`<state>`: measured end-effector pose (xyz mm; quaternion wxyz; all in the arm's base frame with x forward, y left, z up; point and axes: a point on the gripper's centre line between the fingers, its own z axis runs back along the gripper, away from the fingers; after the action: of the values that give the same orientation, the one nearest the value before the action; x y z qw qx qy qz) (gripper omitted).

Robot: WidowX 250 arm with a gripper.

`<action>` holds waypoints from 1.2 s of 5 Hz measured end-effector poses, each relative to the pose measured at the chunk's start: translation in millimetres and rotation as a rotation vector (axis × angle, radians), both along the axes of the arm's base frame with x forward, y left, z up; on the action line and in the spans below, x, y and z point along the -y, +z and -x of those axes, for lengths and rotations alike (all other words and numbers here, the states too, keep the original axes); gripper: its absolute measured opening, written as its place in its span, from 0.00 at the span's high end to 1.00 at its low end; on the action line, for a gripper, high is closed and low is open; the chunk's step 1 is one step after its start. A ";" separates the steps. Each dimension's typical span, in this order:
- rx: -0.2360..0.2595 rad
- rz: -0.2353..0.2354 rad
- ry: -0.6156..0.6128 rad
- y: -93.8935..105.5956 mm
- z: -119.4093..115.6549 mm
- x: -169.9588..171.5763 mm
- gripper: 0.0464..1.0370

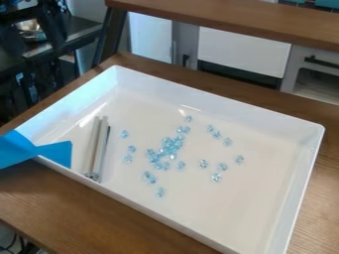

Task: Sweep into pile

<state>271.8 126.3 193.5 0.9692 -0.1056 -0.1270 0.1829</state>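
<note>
From my camera view I have the white tray (pixel 198 85) set at a slant on the brown wooden table (pixel 79 201). The task's pieces, a scatter of clear, light-blue beads (pixel 166 150), lie on the tray's floor. Most of them are bunched around the middle in a loose, uneven cluster, with the rest spread about it: a few between the cluster and the far wall, several off to the right of it, a few to the left, and a few below it toward the near wall. Over on the left side of the tray I see some thin, pale rods (pixel 99 149) lying side by side, their lower ends near the near wall.

A flat, bright-blue piece (pixel 59 153) comes in from the left edge of my view and reaches over the tray's left corner, well apart from the bead cluster. Whether my gripper is spread, pressed together or pinching anything, I cannot tell.

Behind the tray I can make out a raised wooden ledge (pixel 225 15), white and grey cabinet fronts (pixel 242 52) below it, and a dark handle (pixel 323 62) toward the right. Some dark cables (pixel 21 244) show at the lower left
</note>
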 end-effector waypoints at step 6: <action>0.025 -0.046 0.048 -51.2 -9.4 18.6 0.04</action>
<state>281.2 107.7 142.3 0.9650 -0.0826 -0.1458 0.2019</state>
